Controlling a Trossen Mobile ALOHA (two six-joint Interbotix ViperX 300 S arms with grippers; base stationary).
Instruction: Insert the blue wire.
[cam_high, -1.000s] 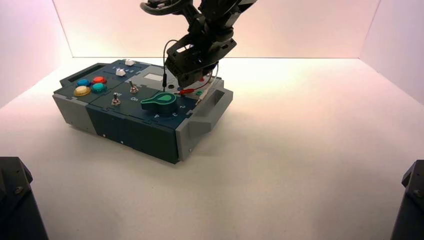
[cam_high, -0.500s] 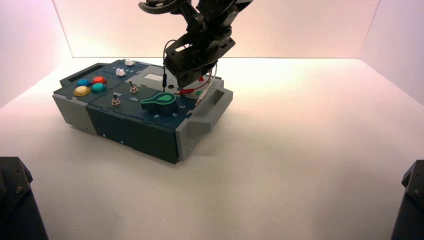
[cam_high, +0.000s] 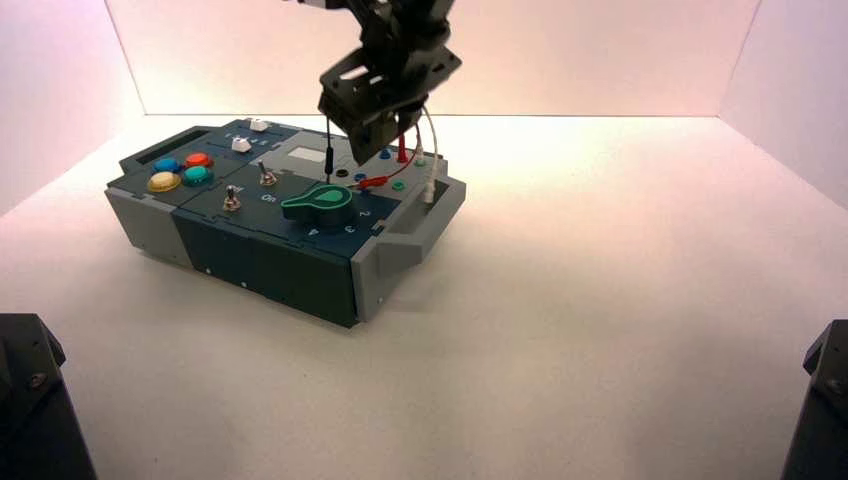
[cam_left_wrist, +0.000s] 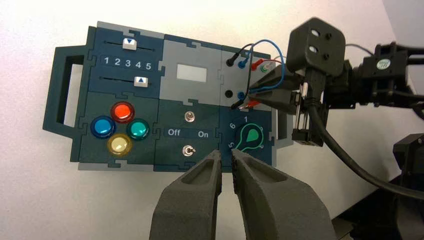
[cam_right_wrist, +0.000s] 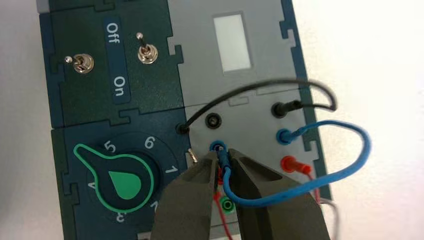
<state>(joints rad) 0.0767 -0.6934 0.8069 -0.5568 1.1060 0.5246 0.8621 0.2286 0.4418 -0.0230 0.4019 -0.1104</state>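
Blue wire (cam_right_wrist: 295, 192) in a loop, it had one plug (cam_right_wrist: 284, 136) in the blue socket of the box's far row, while its other plug (cam_right_wrist: 224, 159) was pinched in your right hand (cam_right_wrist: 224, 154), over the right part of the box (cam_right_wrist: 250, 110). That held plug lay straight between the fingertips, its long axis running on toward the nearer-row blue socket (cam_right_wrist: 218, 145), just beside the empty black socket (cam_right_wrist: 213, 120). Its tip was at the opening; you couldn't tell how far in it sat. What remained, I judged, was a push along that axis, since a tilt could jam it. Your left hand (cam_left_wrist: 227, 154), farther off, waited empty before the box's near side, a narrow gap between its fingers.
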